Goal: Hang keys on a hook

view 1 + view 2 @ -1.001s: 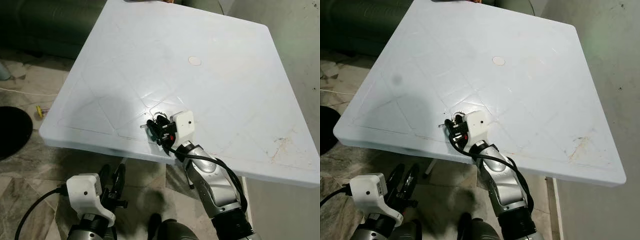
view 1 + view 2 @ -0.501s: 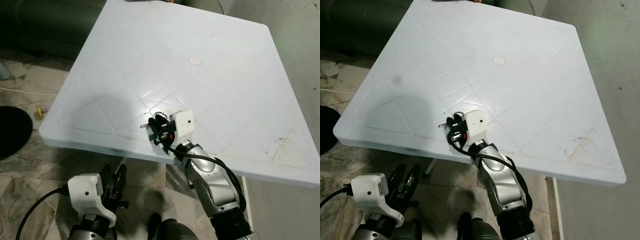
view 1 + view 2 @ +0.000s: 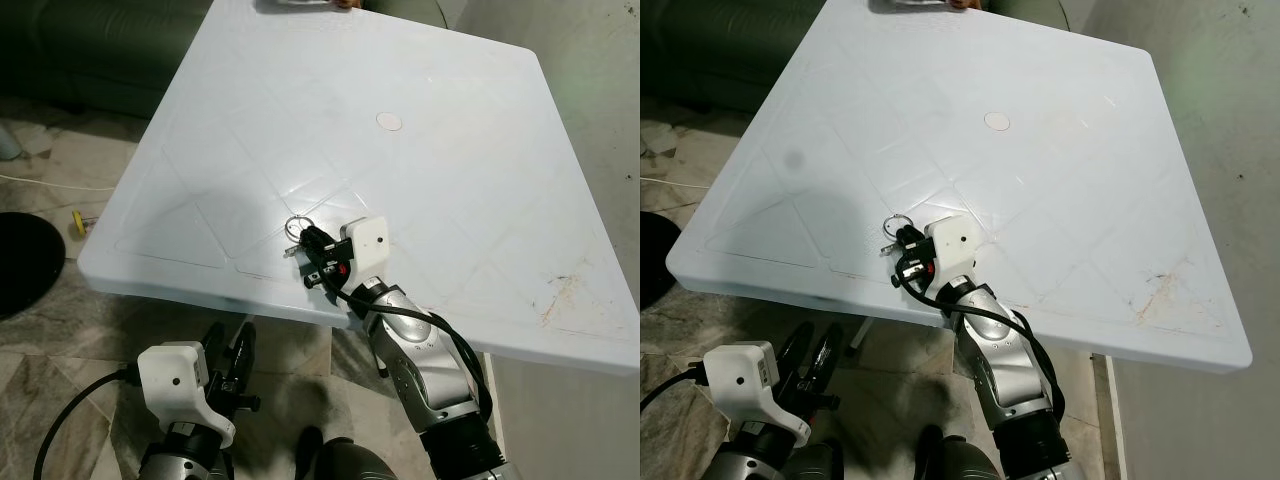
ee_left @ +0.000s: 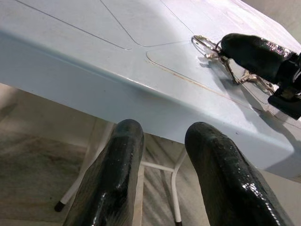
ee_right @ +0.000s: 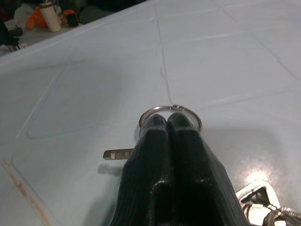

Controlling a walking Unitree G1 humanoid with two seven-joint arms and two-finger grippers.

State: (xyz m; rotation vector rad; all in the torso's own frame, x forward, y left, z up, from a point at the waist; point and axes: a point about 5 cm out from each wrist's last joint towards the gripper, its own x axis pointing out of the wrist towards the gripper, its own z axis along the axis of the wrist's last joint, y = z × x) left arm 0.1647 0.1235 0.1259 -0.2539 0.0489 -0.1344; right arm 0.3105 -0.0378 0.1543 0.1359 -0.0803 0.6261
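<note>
The keys (image 3: pixel 297 226) lie near the front edge of the white table (image 3: pixel 450 150). They are a silver ring (image 5: pixel 170 109) with a key sticking out sideways and a metal clip. My right gripper (image 3: pixel 308 240) rests low on the table with its black fingers (image 5: pixel 188 155) pressed together, shut on the keys, and the ring shows just past the tips. The left wrist view has the ring (image 4: pixel 203 41) under that finger. My left gripper (image 3: pixel 228 345) hangs open below the table edge, well apart from the keys.
A dark sofa (image 3: pixel 80 50) stands beyond the table at the left. A black round object (image 3: pixel 20 260) and a small yellow item (image 3: pixel 78 222) lie on the tiled floor. The table's white legs (image 4: pixel 174 188) stand under its front edge. A grey wall (image 3: pixel 600 60) runs along the right.
My right gripper has shifted slightly left along the table, and the key ring now shows whole ahead of its fingertips. The left arm has barely moved.
</note>
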